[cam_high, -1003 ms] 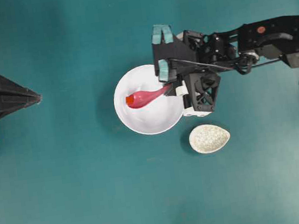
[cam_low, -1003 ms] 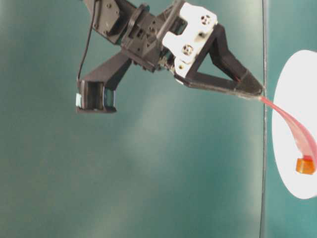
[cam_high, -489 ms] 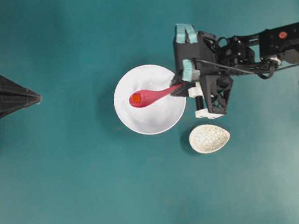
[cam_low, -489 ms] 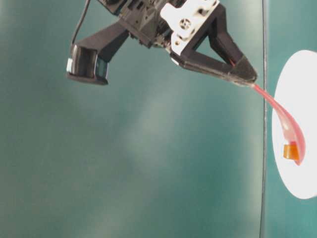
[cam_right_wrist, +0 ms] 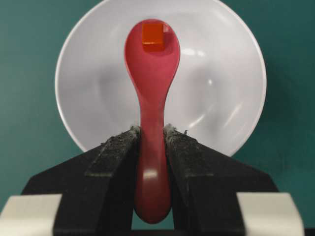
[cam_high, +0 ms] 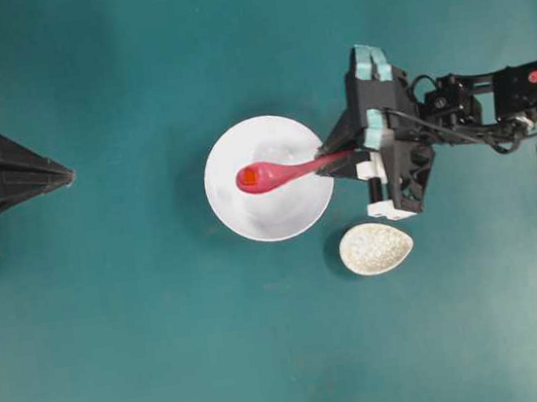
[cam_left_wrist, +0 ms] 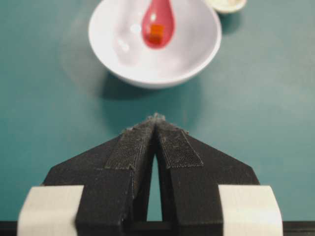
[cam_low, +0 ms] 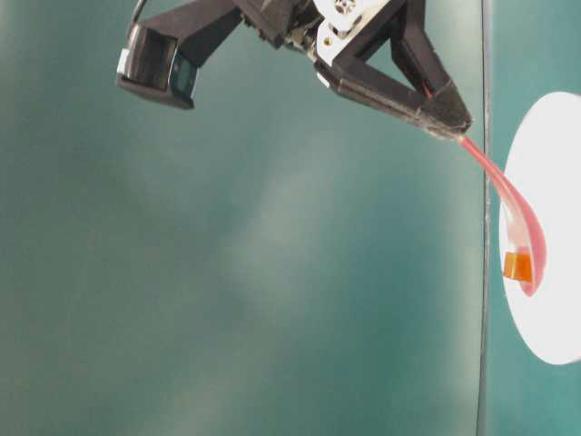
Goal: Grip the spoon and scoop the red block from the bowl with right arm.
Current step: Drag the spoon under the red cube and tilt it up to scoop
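Observation:
My right gripper [cam_high: 342, 160] [cam_right_wrist: 151, 130] [cam_low: 452, 125] is shut on the handle of the pink-red spoon [cam_high: 280, 172] [cam_right_wrist: 151, 93] [cam_low: 517, 227]. The spoon's scoop hangs over the white bowl [cam_high: 300, 215] [cam_right_wrist: 221, 98] [cam_left_wrist: 197, 44] [cam_low: 563, 309], level, with the red block [cam_high: 248, 177] [cam_right_wrist: 153, 36] [cam_left_wrist: 156, 31] [cam_low: 517, 266] lying in it near the tip. My left gripper [cam_high: 67, 174] [cam_left_wrist: 156, 118] rests at the far left of the table, shut and holding nothing, pointing toward the bowl.
A small oval cream dish [cam_high: 376, 248] [cam_left_wrist: 226, 5] with a crackle pattern sits just right of and below the bowl, under the right arm's wrist. Teal tabletop surrounds everything; black frame posts run along the left and right edges.
The right arm has drawn back to the right and lifted, raising the spoon with the red block in its scoop off the bowl's floor. The left arm has not moved.

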You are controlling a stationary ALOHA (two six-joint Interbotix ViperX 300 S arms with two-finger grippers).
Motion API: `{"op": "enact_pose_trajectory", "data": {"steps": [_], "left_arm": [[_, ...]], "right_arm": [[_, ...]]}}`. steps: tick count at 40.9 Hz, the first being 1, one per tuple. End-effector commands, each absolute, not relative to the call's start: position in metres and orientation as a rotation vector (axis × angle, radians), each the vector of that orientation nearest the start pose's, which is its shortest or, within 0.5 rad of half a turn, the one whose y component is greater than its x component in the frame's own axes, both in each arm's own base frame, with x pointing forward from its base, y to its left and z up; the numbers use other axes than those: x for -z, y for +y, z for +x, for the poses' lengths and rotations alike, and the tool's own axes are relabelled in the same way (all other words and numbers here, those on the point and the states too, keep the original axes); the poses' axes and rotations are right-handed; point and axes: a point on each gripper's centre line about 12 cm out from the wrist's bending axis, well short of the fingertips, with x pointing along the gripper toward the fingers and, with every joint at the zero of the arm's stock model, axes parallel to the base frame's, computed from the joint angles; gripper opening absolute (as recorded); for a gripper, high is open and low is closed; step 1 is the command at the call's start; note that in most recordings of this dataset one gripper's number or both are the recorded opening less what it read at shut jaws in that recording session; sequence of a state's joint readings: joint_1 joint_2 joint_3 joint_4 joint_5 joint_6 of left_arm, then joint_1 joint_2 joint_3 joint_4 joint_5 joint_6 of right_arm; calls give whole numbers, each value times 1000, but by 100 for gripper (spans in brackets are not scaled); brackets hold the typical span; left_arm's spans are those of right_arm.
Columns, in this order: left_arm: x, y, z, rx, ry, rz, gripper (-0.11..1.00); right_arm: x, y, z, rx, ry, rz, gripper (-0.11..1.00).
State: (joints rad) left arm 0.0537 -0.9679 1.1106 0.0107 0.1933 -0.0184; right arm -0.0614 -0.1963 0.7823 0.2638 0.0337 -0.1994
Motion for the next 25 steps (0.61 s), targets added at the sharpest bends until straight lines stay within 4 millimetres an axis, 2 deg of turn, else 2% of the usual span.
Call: {"op": "enact_pose_trajectory", "data": {"steps": [1,15,25], "left_arm": [[-269,11,196,-60,323,-15,0],[-270,11,196,-60,322,-15,0],[-270,11,196,-60,320,-15,0]], "right_arm": [[-211,-18,344,72,552,88,24],[-213,-17,332,94,491,124,24],[-225,-17,332,91,456,125,24]]}}
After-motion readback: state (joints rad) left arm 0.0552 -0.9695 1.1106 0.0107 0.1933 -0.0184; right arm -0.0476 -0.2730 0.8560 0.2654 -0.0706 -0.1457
